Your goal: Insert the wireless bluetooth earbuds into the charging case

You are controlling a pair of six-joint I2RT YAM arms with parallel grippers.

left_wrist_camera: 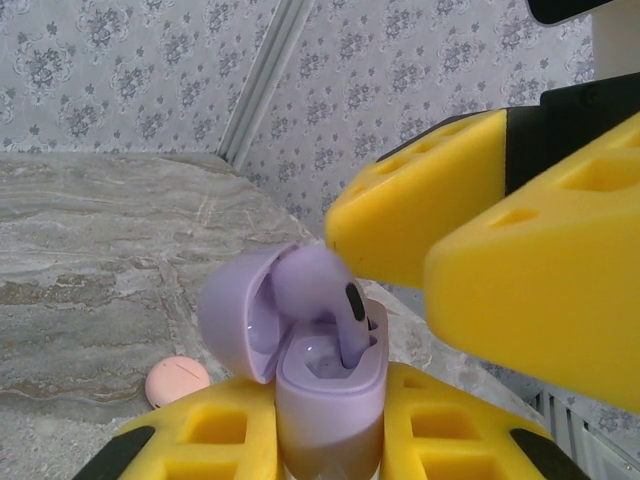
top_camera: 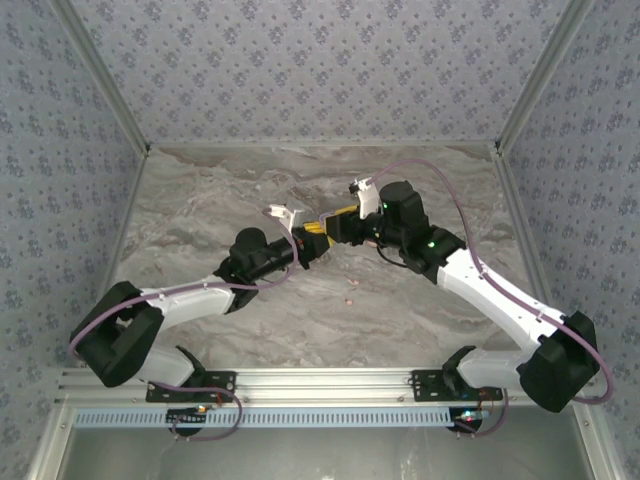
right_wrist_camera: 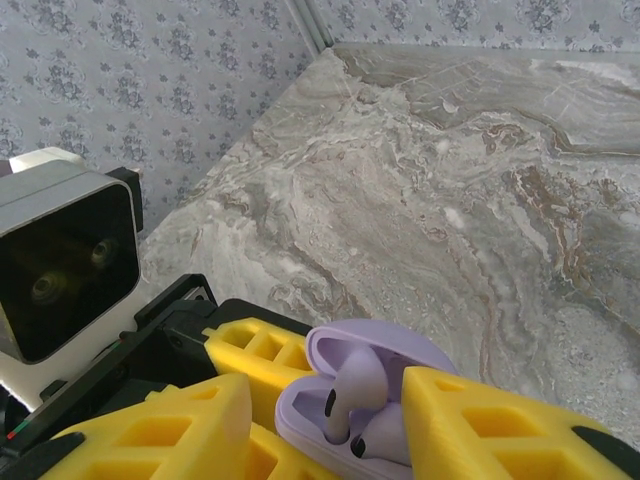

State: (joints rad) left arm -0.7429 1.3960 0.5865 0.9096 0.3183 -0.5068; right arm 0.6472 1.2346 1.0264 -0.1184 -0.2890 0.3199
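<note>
Grey marbled bench (left_wrist_camera: 90,230): left pincer (left_wrist_camera: 330,455) clamps the open lilac plastic charging case (left_wrist_camera: 325,385), a glossy lilac earbud (left_wrist_camera: 312,282) stem-down inside; right pincer (right_wrist_camera: 325,420) gapes, its camera revealing a second seated earbud (right_wrist_camera: 385,440).

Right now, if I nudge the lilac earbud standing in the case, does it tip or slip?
Likely tips: the lilac earbud stands stem-down, its bulb above the case rim. Probably slippery: its shell looks smooth and rounded. Likely light, being small beside the case.
</note>
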